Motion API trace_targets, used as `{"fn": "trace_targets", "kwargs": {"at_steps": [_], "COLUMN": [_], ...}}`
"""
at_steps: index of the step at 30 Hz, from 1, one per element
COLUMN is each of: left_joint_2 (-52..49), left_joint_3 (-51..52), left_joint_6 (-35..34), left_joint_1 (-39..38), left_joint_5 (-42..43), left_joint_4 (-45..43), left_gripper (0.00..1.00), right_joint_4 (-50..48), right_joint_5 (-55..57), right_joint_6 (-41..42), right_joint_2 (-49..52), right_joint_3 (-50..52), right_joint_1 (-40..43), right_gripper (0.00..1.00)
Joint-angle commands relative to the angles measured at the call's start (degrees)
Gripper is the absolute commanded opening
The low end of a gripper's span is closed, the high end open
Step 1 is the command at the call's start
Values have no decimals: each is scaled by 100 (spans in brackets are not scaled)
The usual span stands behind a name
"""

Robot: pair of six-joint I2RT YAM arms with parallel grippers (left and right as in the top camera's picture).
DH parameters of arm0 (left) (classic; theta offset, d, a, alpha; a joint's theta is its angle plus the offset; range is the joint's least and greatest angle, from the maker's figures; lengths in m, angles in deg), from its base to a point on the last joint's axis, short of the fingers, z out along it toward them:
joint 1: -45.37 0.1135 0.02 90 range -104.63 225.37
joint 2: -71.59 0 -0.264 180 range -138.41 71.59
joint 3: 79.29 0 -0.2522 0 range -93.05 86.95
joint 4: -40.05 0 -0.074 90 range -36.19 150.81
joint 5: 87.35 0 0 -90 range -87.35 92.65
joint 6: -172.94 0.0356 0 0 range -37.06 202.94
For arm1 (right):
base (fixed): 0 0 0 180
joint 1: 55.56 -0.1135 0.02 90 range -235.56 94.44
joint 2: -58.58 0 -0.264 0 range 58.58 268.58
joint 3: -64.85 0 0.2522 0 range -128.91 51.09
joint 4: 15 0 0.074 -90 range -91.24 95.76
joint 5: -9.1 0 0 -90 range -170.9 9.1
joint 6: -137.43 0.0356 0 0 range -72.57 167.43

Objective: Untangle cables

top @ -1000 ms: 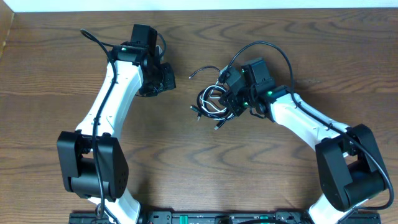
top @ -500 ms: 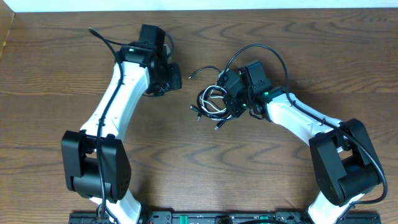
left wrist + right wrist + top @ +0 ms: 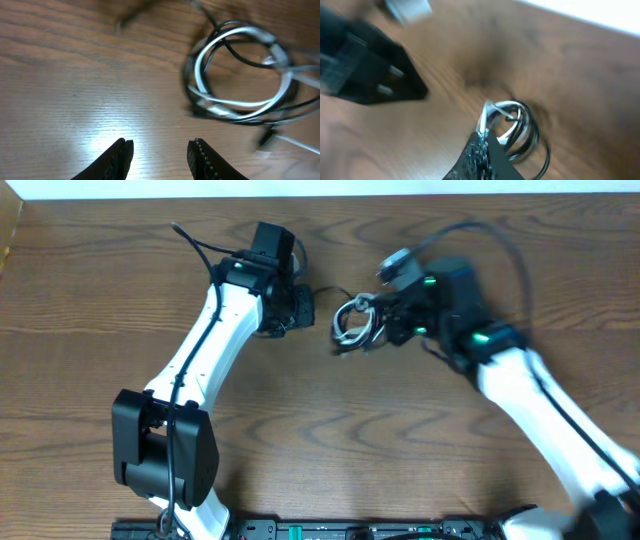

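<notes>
Separation is the step in hand: our right gripper (image 3: 482,140) is clamped on the cables (image 3: 352,322), one tangled black-and-white coil toward the table's (image 3: 100,300) far middle. Our left gripper (image 3: 160,150) hovers just beside the coil, fingers parted and empty. Next, we judge, the left must pinch one cord so the two can be drawn apart. Against a second ago, the coil has shifted farther back and the left arm has come closer.

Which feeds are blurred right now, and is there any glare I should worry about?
Overhead: right arm smeared by motion, left arm sharp. Left wrist: cables soft, a bright glare patch on the table near the left end effector. Right wrist: background motion-blurred, gripper tips and held coil fairly sharp.
</notes>
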Motion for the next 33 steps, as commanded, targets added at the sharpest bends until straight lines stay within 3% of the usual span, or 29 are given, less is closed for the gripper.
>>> {"fn": "trace_targets", "kwargs": {"at_steps": [1,12,22,26,33], "left_joint_2": [83,22,-356,-409,-457], "left_joint_3": [83,83,83,83,83], "left_joint_6": [31,378,614,619,518], "left_joint_1": [-7,-48,-463,-520,-529], "left_joint_5": [289,1482,1510,1449,990], "left_joint_4": [-85,-855,-940,-999,-627], "left_gripper": [40,41,41,40,41], "right_joint_4": [238,374,369,387,1082], "right_joint_5": [-688,-1952,-3049,-2852,-1414], "right_joint_6": [356,743,1008,1040,1080], "right_joint_2": [-411,-481,-483,-483,-417], "right_joint_3": [-35,-37,-570,-761,-758], "right_joint_1": [343,905,1458,1604,1637], "right_gripper": [1,1,1,1,24]}}
